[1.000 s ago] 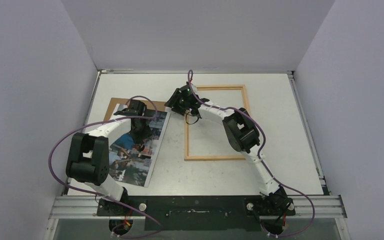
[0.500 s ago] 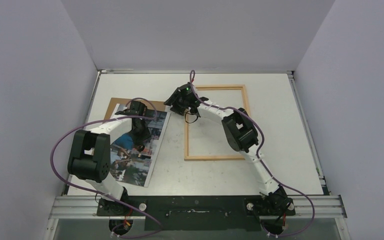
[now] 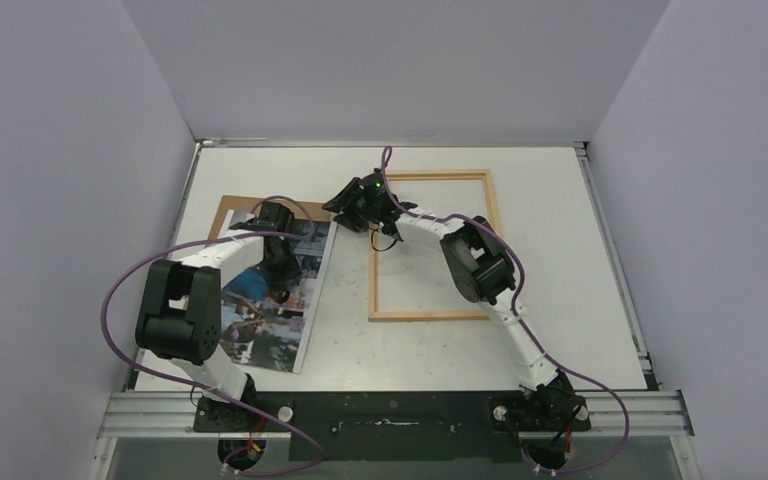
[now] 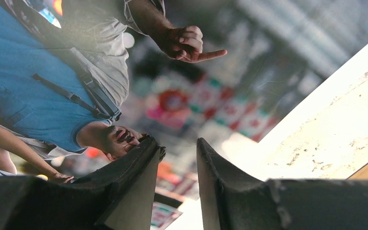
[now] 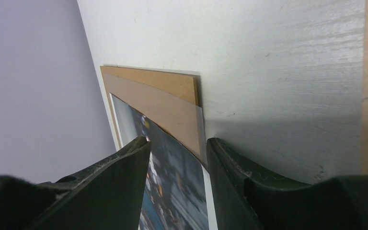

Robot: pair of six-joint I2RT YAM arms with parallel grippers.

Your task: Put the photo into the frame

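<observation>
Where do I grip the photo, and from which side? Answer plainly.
Take the photo by its far corner nearest the frame, coming in low from that side. The print lies thin and flat on the backing board, but that corner seems slightly lifted, probably giving an edge to pinch.

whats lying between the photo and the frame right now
In the top view, only a bare strip of white table separates the photo from the frame; the right gripper hovers above that strip's far end.
</observation>
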